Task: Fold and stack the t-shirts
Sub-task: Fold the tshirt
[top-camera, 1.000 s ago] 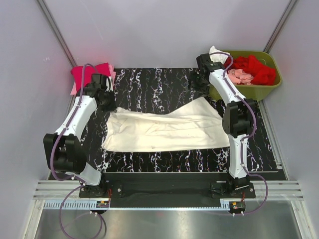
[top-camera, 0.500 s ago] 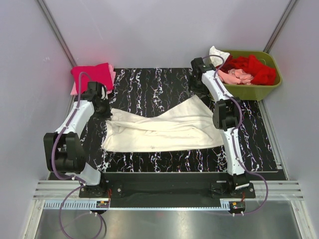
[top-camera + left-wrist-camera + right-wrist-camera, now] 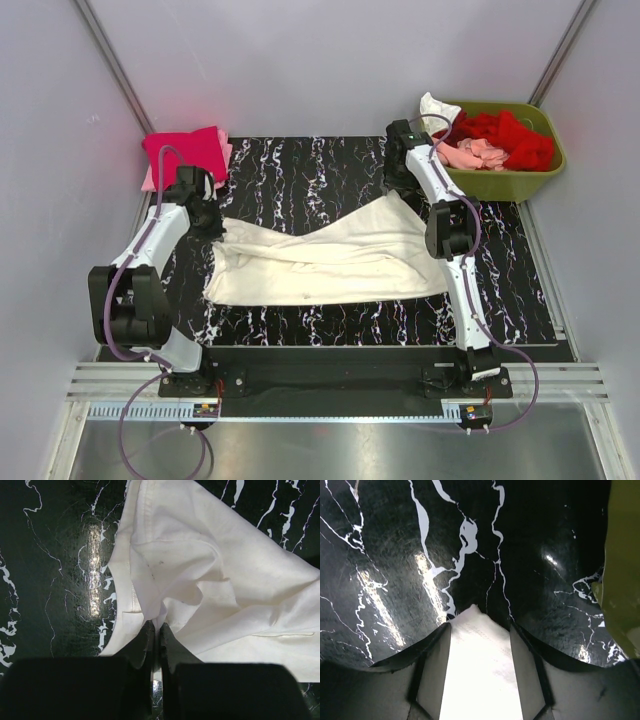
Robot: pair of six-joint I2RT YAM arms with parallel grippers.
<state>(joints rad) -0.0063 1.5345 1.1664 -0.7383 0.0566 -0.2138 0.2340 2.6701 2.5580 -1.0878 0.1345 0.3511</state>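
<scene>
Right pincer (image 3: 480, 626), jaws narrower yet spread, straddles the cream t-shirt (image 3: 330, 260) (left pincer (image 3: 155, 625) stays pinching it).

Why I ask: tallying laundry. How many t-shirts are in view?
6: a cream one spread on the mat; a magenta one stacked on a pale pink one, far left; a white one, a red one and a salmon-pink one bunched in the green bin. More may be buried there.

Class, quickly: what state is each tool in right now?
Left tool: closed, pinching the cream-white t-shirt.
Right tool: open, jaws straddling a corner of that t-shirt.
</scene>
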